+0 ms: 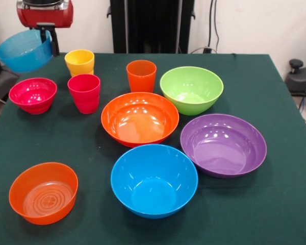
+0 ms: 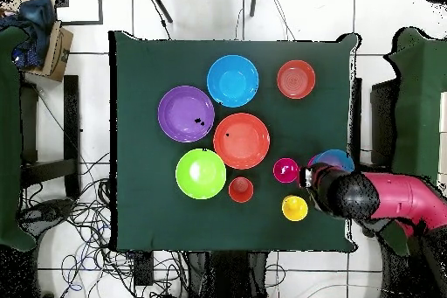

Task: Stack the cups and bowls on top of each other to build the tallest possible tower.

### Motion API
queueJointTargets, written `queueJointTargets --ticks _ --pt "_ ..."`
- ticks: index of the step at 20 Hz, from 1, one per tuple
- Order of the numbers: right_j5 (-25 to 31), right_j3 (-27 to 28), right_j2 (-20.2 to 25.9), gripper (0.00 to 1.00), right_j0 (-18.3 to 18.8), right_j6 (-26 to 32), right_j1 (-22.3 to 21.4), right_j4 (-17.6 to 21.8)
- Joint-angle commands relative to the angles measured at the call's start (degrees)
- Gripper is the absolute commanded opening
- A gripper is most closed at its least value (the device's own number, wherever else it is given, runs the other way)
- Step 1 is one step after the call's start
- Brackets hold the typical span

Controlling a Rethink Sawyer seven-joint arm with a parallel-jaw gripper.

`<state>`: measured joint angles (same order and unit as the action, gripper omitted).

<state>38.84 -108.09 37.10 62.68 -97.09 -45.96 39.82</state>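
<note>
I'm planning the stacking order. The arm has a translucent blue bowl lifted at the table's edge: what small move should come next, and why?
Probably carry the translucent blue bowl, held tilted in the pincer off the table's corner, in over the large orange bowl. That bowl sits upright, empty and mid-table, a wide base. Nothing is stacked yet; the other bowls and the cups all stand apart.
</note>
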Motion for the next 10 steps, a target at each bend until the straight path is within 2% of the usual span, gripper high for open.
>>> queueJointTargets --ticks 1,10 --pt "5.4 0.3 3.7 0.00 -1.8 14.5 2.2 1.9" --pt "4.3 2.5 3.6 0.00 -2.6 12.6 3.8 2.8"
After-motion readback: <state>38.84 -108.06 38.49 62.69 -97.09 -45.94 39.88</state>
